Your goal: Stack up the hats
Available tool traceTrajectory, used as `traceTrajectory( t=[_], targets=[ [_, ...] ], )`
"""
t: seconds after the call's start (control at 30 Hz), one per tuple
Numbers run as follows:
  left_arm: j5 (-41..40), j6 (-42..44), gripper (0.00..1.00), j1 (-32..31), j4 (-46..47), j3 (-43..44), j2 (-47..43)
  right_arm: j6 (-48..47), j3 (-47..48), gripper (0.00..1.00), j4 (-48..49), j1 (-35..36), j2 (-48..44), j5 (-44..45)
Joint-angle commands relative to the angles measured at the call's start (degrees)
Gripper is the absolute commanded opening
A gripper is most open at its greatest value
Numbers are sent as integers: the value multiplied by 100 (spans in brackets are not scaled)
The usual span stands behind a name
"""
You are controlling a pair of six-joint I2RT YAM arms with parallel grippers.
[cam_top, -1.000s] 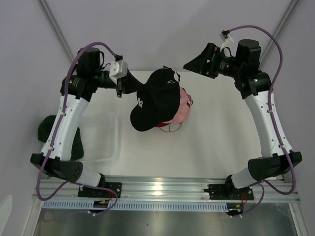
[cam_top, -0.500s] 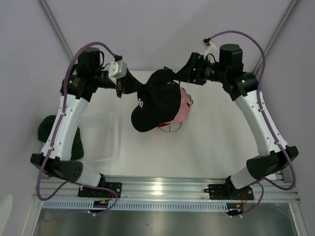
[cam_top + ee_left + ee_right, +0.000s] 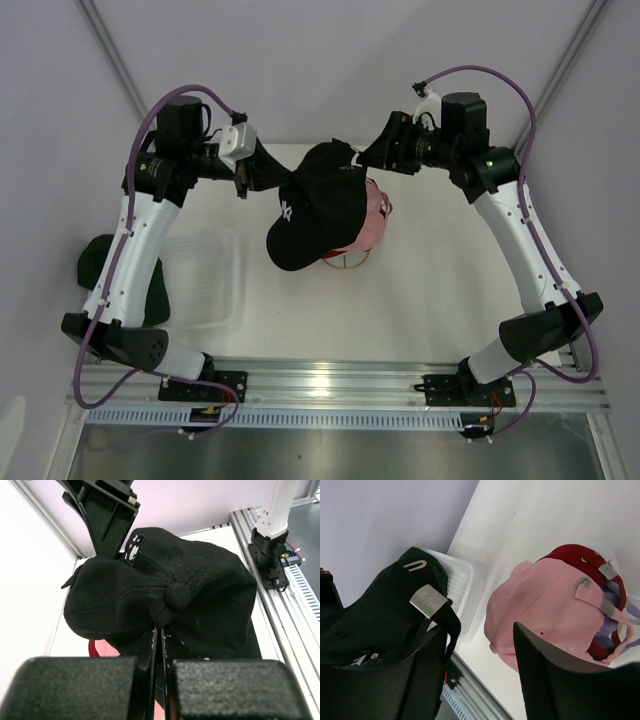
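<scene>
My left gripper (image 3: 277, 181) is shut on the crown fabric of the black hat (image 3: 315, 205) and holds it tilted above the pile; its closed jaws show in the left wrist view (image 3: 159, 630) just under the hat's top button (image 3: 177, 594). The pink hat (image 3: 374, 222) lies under it on the red (image 3: 572, 555) and lavender (image 3: 606, 632) hats. My right gripper (image 3: 372, 156) is open at the black hat's back. In the right wrist view (image 3: 480, 680), the strap buckle (image 3: 428, 601) is beside its left finger (image 3: 417, 680). The dark green hat (image 3: 98, 262) lies far left.
A white plastic tray (image 3: 205, 278) sits on the table's left half, also visible in the right wrist view (image 3: 460, 582). A thin gold wire stand (image 3: 346, 263) pokes out below the pile. The aluminium rail (image 3: 330, 380) runs along the near edge.
My right gripper has swung left and come up against the back of the black hat. My left gripper and the hat it holds have stayed put.
</scene>
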Motion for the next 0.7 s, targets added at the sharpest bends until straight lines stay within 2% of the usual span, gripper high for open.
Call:
traceTrajectory(
  t=[0.0,0.03,0.07,0.13,0.17,0.23,0.3,0.47,0.67],
  targets=[
    [526,25,1,-53,402,230,-201,6,81,58,280,10,-25,-165],
    [552,-1,1,-53,446,238,-184,33,46,54,334,10,-7,-219],
    [544,-19,1,-61,481,247,-175,50,46,44,412,19,19,-263],
    [483,-45,1,-70,508,238,-166,24,55,31,413,80,107,-281],
    [439,-72,1,-70,517,230,-157,-28,89,17,335,98,142,-237],
    [203,-63,1,-70,499,238,-148,-265,195,2,107,133,248,122],
    [-52,33,1,-70,368,238,-122,-519,492,0,-437,133,362,761],
    [-1298,323,1,-70,-71,422,62,-1241,1091,0,-1571,107,635,2413],
    [-2241,464,1,-105,-178,520,352,-1557,1162,0,-2178,45,574,3365]
  ],
)
